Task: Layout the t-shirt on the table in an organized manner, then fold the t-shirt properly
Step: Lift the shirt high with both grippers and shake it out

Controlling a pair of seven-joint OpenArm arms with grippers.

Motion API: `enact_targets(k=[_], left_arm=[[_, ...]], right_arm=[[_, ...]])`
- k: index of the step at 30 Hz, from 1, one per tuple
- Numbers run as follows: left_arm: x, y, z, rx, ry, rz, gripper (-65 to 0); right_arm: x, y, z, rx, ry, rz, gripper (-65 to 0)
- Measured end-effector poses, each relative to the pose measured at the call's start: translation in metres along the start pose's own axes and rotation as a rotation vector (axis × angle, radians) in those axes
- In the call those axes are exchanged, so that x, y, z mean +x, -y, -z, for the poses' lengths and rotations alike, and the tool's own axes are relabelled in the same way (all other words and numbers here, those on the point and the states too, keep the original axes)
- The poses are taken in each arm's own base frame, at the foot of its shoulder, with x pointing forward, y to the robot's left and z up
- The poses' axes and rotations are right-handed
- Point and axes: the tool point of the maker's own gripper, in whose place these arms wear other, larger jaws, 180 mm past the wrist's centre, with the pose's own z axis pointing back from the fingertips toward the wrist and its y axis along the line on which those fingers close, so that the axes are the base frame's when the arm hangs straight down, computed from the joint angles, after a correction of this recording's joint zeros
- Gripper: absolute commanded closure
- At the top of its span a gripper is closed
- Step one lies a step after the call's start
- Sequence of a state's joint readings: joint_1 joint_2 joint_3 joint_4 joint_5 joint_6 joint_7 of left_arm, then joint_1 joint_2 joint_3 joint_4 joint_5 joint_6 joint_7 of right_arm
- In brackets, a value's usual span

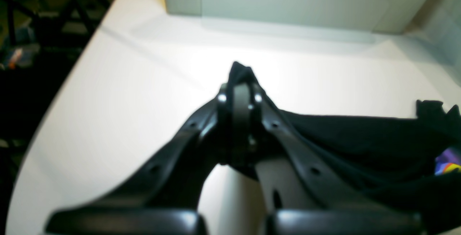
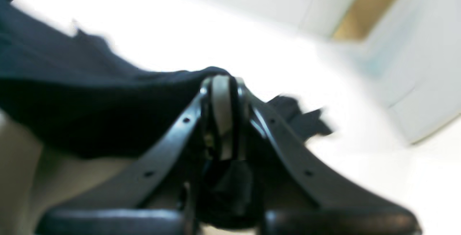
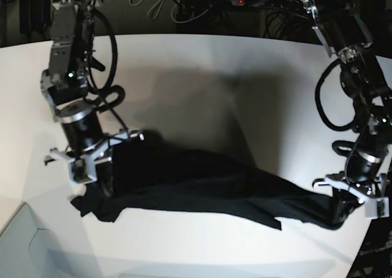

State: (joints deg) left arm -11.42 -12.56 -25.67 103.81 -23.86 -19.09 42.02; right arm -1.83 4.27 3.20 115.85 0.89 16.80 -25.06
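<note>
Both end effectors, left (image 3: 343, 214) at lower right and right (image 3: 101, 168) at left, are clenched on the t-shirt (image 3: 202, 189), apparently stretching it to lie flat on the table (image 3: 202, 76).

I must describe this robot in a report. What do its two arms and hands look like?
Both arms are black and silver metal with round joints, and black cables loop beside them. A small green light shows on the right arm. The left hand and the right hand each have two long black fingers with small holes and screws, and a grey pad at the tip.
</note>
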Motion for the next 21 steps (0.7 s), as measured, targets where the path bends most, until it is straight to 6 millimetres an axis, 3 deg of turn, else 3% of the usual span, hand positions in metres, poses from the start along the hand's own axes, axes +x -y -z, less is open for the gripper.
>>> enact_targets(k=[4, 12, 17, 21], left_arm=[[0.032, 0.009, -0.010, -0.009, 0.085, 0.049, -0.1], [0.108, 0.024, -0.018, -0.023, 0.285, 0.100, -0.1], [0.147, 0.027, -0.019, -0.027, 0.380, 0.113, -0.1], [0.166, 0.030, -0.023, -0.033, 0.432, 0.122, -0.1]], right_arm=[[0.028, 0.026, 0.010, -0.065, 0.068, -0.014, 0.0], [0.112, 0.079, 0.020, -0.198, 0.284, -0.032, 0.0], [0.154, 0.090, 0.020, -0.225, 0.392, -0.040, 0.0], [0.179, 0.101, 0.017, -0.244, 0.444, -0.088, 0.0]])
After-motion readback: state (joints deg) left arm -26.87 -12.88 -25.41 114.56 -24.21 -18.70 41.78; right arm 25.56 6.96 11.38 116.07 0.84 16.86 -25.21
